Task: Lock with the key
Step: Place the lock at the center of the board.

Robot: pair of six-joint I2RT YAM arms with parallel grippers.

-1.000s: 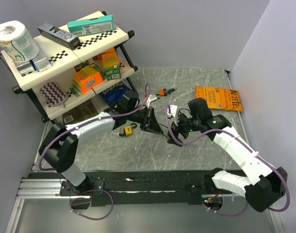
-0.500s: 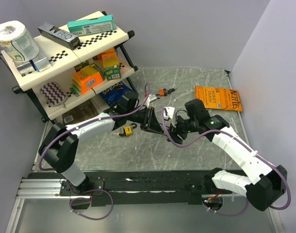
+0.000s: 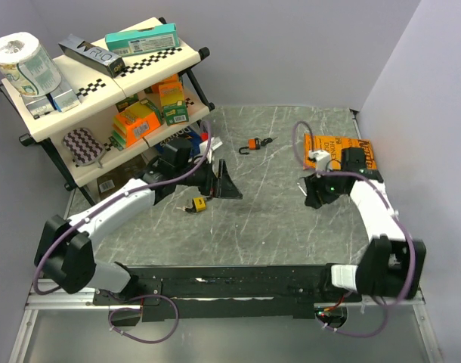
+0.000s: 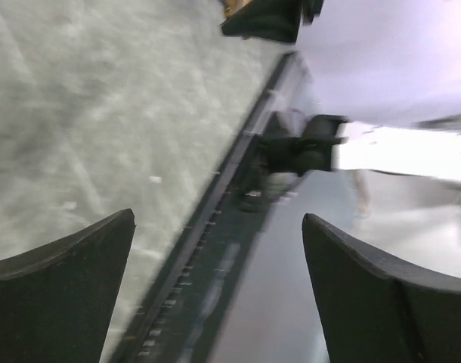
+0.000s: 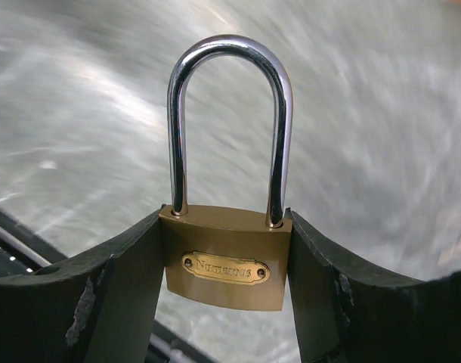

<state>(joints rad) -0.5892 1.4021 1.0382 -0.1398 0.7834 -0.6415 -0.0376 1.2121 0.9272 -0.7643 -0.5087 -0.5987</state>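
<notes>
In the right wrist view a brass padlock (image 5: 225, 257) with a closed silver shackle sits upright, and my right gripper (image 5: 225, 266) is shut on its two sides. From above, the right gripper (image 3: 312, 197) hangs over the right side of the table, hiding the padlock. An orange padlock (image 3: 253, 144) lies on the marble top at the back centre, away from both grippers. My left gripper (image 3: 232, 190) is mid-table, open; in its wrist view the left gripper (image 4: 215, 261) has nothing between its fingers. A small yellow padlock (image 3: 196, 204) lies just left of it.
A two-tier shelf rack (image 3: 102, 113) with boxes and a toilet roll (image 3: 23, 62) fills the back left. An orange snack bag (image 3: 338, 151) lies at the back right, close behind the right wrist. A black rail (image 3: 215, 283) runs along the near edge.
The two grippers were together at mid-table. The left gripper has opened and drawn back left. The right arm has swung away to the right, shut on the brass padlock.
</notes>
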